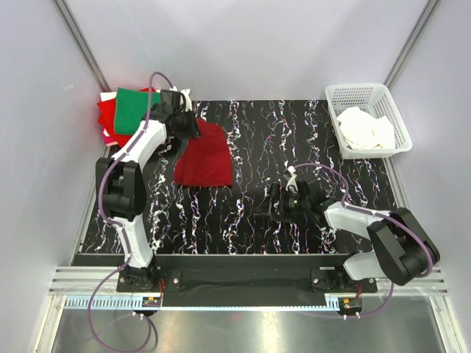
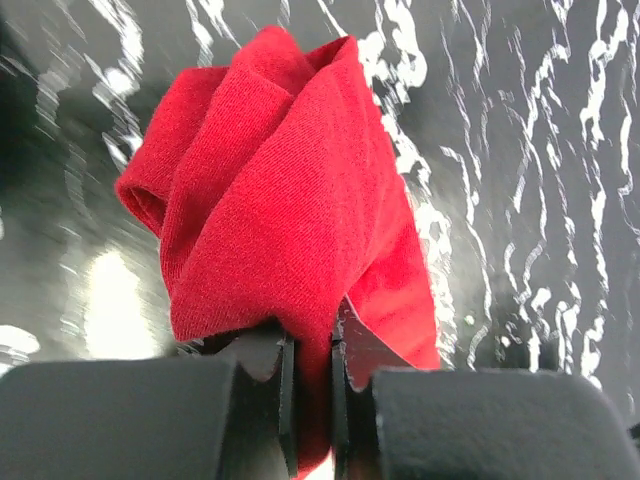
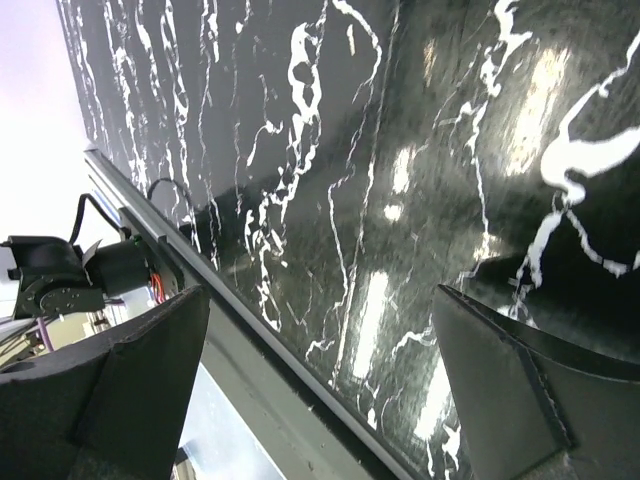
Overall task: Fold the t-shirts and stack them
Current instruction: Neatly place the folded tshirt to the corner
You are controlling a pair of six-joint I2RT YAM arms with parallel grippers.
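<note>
A dark crimson t-shirt lies folded on the black marbled table, left of centre. Its far corner is lifted and pinched in my left gripper, which is shut on the cloth. In the left wrist view the red fabric bunches up from between the jaws of the left gripper. A green t-shirt tops a bright red one in a pile at the far left corner. My right gripper hovers low over the table right of centre, open and empty. In its wrist view the right gripper frames mostly bare tabletop.
A white lattice basket holding white cloth stands at the far right corner. The table's near edge and metal rail run under the right gripper's view. Grey walls close in the left, back and right sides.
</note>
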